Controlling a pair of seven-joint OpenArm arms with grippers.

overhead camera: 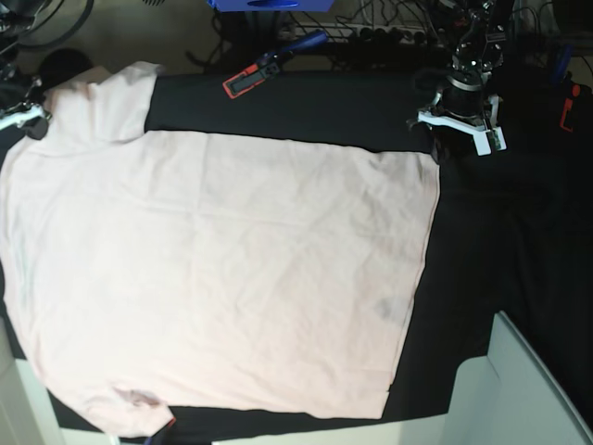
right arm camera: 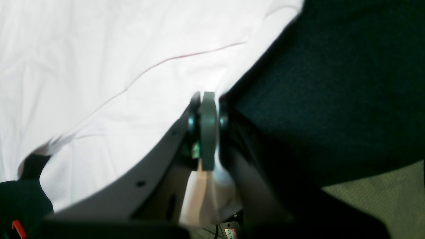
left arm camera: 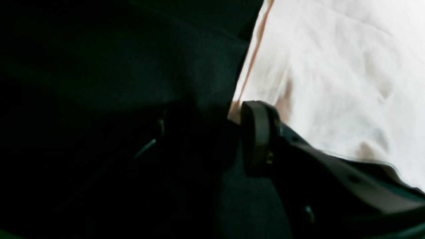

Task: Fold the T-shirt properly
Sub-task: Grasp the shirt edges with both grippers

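Lying flat across the black tablecloth (overhead camera: 482,278), plain side up, the T-shirt (overhead camera: 222,269) is spreading wide. Pinching its sleeve, the right gripper (right arm camera: 208,131) is clamping pink fabric. Hovering at its hem corner, the left gripper (overhead camera: 460,125) is standing parted.

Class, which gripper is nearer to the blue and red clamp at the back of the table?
Left. The left gripper sits beside the T-shirt's far corner, nearer the clamp; the right gripper holds the sleeve, farther away.

Right end effector (right arm camera: 208,132) clamped, left end effector (overhead camera: 460,130) parted.
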